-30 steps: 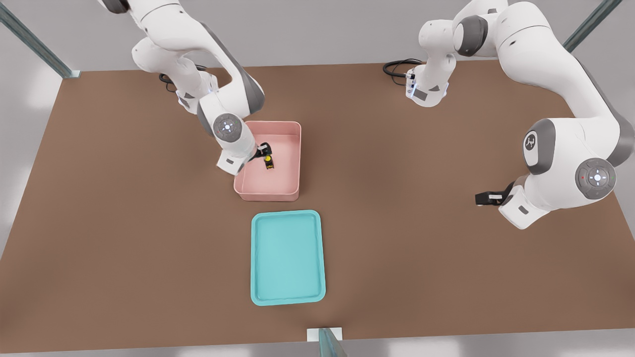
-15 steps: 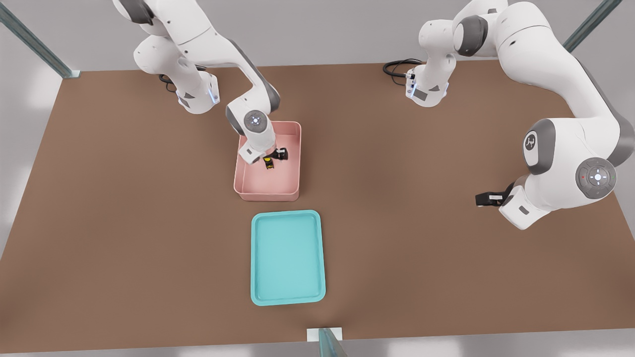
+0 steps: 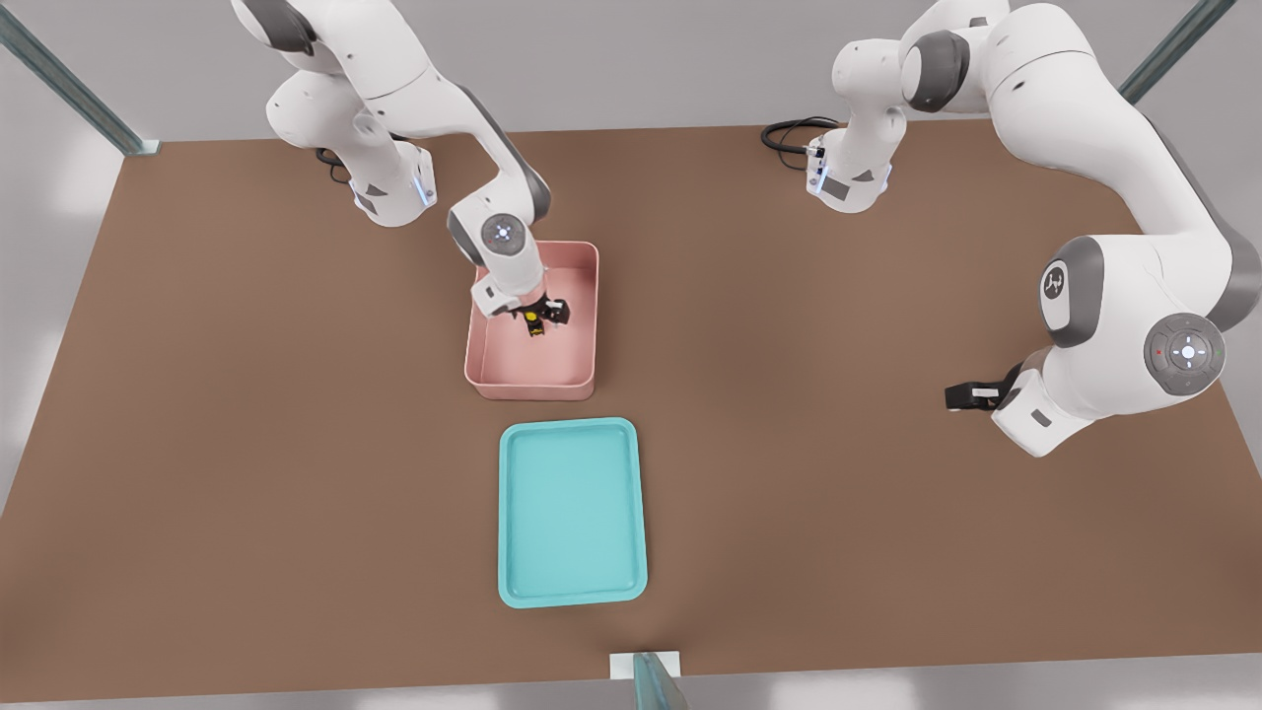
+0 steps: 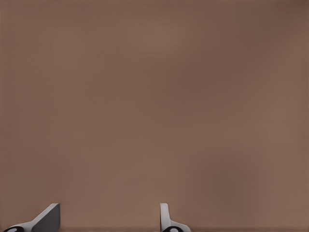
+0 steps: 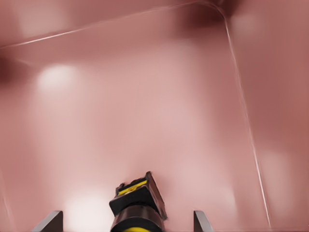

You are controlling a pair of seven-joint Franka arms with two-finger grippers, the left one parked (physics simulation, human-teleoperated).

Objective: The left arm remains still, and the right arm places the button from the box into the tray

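**Gripper down in the box, fingers straddling the button**

Front view: we see the right arm (image 3: 434, 108) reaching over the brown worktop (image 3: 838, 493) into the pink box (image 3: 582, 266); its gripper (image 3: 540, 316) sits low inside the box, over the button (image 3: 535, 325), which lies on the box floor towards the far half; the turquoise tray (image 3: 572, 592) lies just beside the box on the camera side, apart from it, with nothing in it.

Right wrist view: we look along the box floor (image 5: 159, 111) to a rounded corner; the button (image 5: 139, 203) lies between the two fingers (image 5: 49, 221), yellow cap nearest the camera, black body pointing away; the fingers are spread, with a clear gap on each side of the button, gripping nothing.

Left wrist view: bare worktop (image 4: 154, 96) only.
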